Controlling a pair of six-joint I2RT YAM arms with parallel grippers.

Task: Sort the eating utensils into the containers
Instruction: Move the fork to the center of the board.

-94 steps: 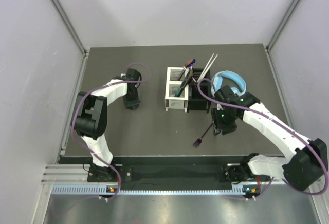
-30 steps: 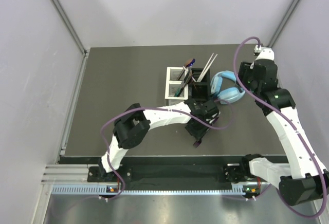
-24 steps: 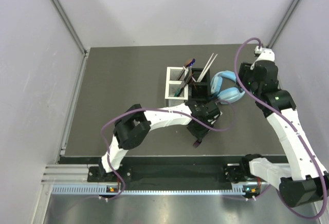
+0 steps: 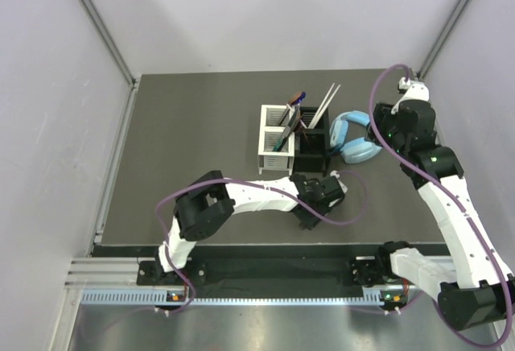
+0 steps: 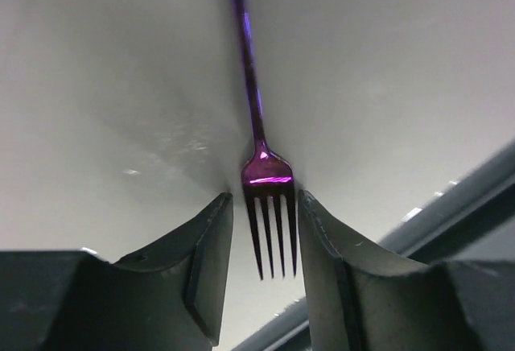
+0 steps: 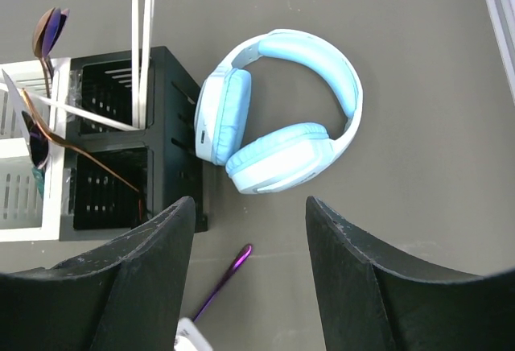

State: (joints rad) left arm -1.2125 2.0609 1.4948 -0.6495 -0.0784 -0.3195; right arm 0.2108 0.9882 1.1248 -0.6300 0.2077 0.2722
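Left claw (image 5: 263, 202): is sitting low on the desk (image 4: 201, 142) close to its near edge, with fingers partly spread and bracketing the tines of the fork (image 5: 256, 125). It is not pinching, as a sliver of desk is showing beside one finger.
Fork: is lying flat on the desk near the near edge, with its handle end reaching away from the left claw toward the black caddy (image 4: 311, 167).
Right claw (image 6: 249, 210): is hovering high over the desk's right side, with fingers spread wide and gripping nothing.
White caddy (image 4: 273, 167): is standing against the black caddy's left wall and is carrying a purple spoon (image 6: 47, 30) and other cutlery.
White sticks (image 6: 143, 37): are leaning in the black caddy's far compartment.
Headphones (image 6: 278, 158): are lying just beside the black caddy, toward the right edge.
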